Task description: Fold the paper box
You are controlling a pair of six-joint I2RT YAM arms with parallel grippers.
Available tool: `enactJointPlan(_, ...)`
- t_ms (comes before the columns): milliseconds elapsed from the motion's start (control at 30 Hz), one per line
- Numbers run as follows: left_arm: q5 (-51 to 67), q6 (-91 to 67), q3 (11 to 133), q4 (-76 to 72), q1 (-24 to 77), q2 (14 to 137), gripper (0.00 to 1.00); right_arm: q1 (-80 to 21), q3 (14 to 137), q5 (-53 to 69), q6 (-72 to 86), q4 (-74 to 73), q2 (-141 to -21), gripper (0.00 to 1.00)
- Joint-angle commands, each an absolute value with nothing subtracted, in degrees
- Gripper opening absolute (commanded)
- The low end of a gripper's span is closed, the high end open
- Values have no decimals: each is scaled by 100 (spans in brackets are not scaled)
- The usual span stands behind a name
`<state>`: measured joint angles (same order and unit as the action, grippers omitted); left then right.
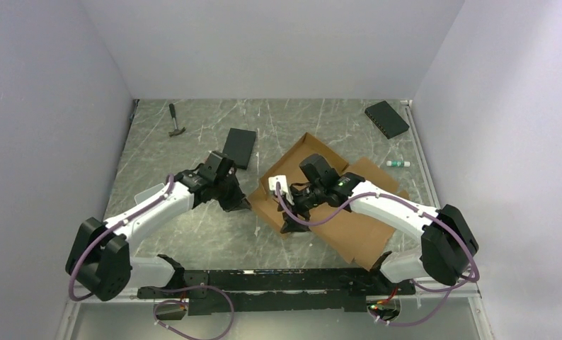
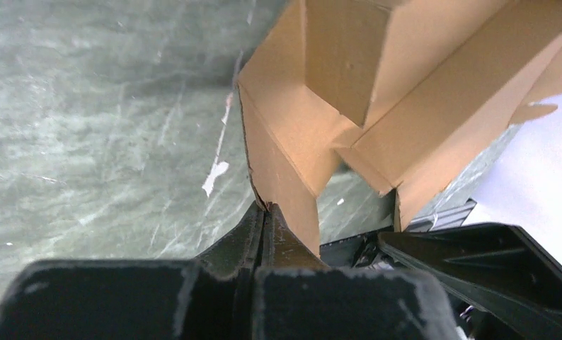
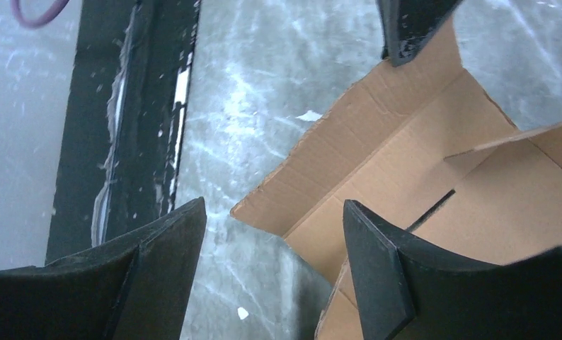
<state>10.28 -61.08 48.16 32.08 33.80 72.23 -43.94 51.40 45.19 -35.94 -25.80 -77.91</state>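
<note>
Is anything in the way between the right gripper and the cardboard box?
Nothing visible. The right gripper hangs open right at the paper box, over its near flap, with no other object between them. The left gripper is shut on the box's left edge.

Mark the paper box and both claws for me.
paper box (image 1: 356, 230): top view, flat near panel.
left claw (image 2: 265, 212): left wrist view, tips shut on the paper box's edge.
right claw (image 3: 274, 205): right wrist view, open gap between tips.

The left arm (image 1: 151, 209) and right arm (image 1: 391, 209) match — white shells, bulky black joints, a purple cable (image 1: 313, 222) looped along each.
</note>
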Motion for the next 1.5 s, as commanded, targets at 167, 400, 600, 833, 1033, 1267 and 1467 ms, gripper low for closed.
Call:
enactJointPlan(167, 1427, -5899, 5300, 3197, 2833, 7733, 0, -4655, 5164, 3528, -1455, -1069, -7803, 80)
enactJointPlan(400, 1663, -5966, 5556, 3346, 2722, 7929, 0, -5168, 5205, 2268, -1004, -718, -8163, 79)
enactJointPlan(600, 1817, -5992, 5601, 3374, 2663, 8003, 0, -5389, 5328, 1422, -847, -633, -8459, 67)
enactJointPlan(833, 1872, -6028, 5573, 3297, 2613, 7940, 0, -5458, 5478, 891, -718, -701, -8638, 33)
enactJointPlan(1033, 1906, -6053, 5546, 3195, 2545, 7708, 14, -5444, 5613, 827, -489, -812, -8570, 0)
enactJointPlan(1267, 1346, -5841, 5356, 3661, 2539, 6993, 57, -5059, 5704, 1538, 64, -878, -8466, 0)
enactJointPlan(1467, 1605, -6025, 4000, 2611, 2540, 5946, 70, -4581, 5726, 2414, 691, -778, -8496, 0)
